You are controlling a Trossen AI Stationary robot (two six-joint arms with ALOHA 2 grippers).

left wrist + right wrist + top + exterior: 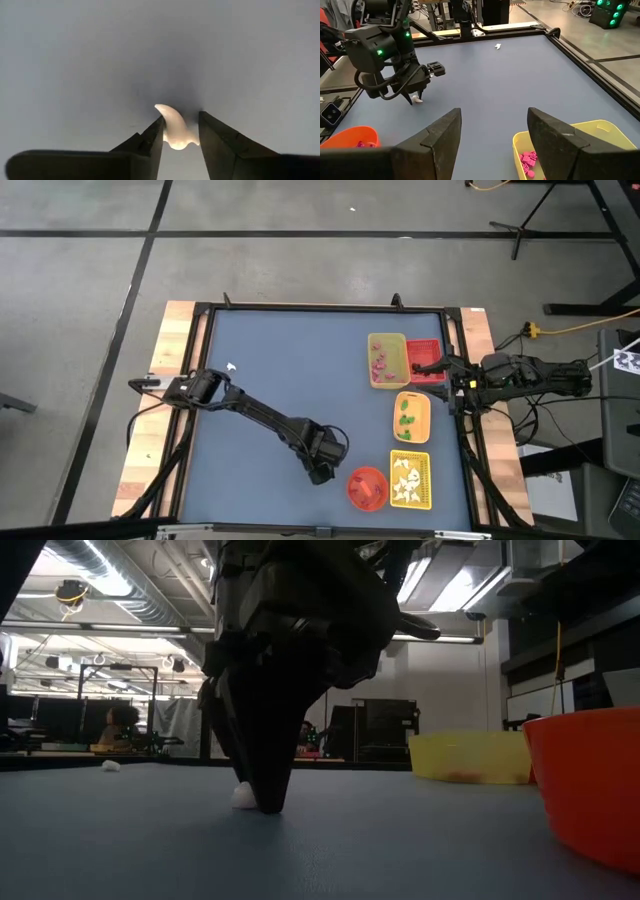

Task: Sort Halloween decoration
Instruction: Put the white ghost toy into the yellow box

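Left gripper [181, 131]: low middle of the high view, tips on the table, fingers partly open around a white ghost piece [174, 127].
Right gripper [494, 131]: right side, partly open, holds nothing, above the yellow tray [600, 129].

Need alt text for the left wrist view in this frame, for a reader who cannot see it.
A small white ghost-like piece lies on the blue-grey table between the two dark fingers of the left gripper, which is lowered around it. One finger stands against the piece; a narrow gap shows beside the other. Nothing else is in view.
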